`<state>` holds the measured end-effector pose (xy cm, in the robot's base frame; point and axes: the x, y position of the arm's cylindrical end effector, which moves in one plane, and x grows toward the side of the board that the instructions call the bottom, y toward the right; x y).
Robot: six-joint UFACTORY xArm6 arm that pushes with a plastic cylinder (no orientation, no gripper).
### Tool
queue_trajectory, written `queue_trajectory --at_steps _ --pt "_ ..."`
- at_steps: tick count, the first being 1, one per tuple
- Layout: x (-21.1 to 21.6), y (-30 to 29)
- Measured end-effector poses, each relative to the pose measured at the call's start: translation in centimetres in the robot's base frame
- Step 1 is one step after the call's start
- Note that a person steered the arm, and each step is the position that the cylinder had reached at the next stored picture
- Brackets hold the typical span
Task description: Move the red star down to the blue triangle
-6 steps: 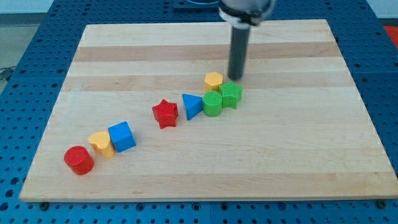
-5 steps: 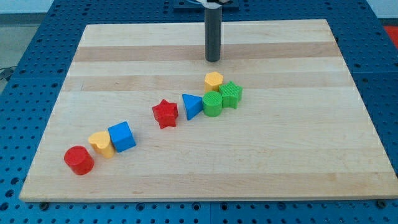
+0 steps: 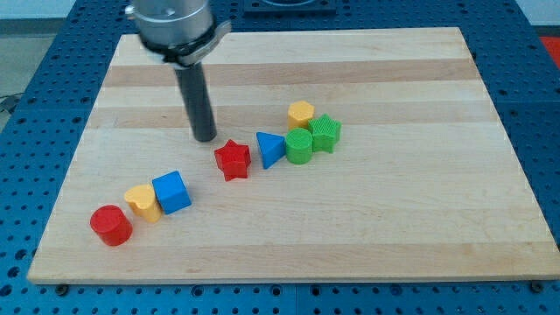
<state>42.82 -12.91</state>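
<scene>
Pale wood makes up the board (image 3: 394, 236), its planks running across the view in lighter and darker strips, and it rests on a blue perforated table (image 3: 542, 131); no brand, label or writing can be read on the board, the blocks or the rod. Set on the board at the view's upper left of the block group is my tip (image 3: 205, 138), the lower end of the dark rod, which has no jaws and holds nothing. It stands just to the upper left of the red star (image 3: 233, 159), near it, though whether the two touch cannot be told from this angle. That star lies about mid-board, with a narrow strip of bare wood between it and the blue triangle (image 3: 270, 149) on its right, the triangle sitting slightly higher in the view. Pressed against the triangle's right side is a green cylinder (image 3: 299, 147), with a green block (image 3: 325, 133) of ridged, star-like outline just beyond it and a yellow block (image 3: 301, 113) with a faceted top just above the pair. Toward the view's lower left, well apart from my tip, a second row runs: a blue cube (image 3: 171, 192), a yellow heart-like block (image 3: 142, 202) touching its left side, and a red cylinder (image 3: 111, 225) at the low end.
</scene>
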Motion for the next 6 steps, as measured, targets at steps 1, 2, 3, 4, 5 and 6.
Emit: queue_trajectory --at_steps 1,2,3,4,5,6 --pt "0.0 0.0" --pt "4.2 1.4" --pt "5.0 1.8" --pt "6.3 3.5" --pt "10.7 8.3" --pt "10.7 8.4"
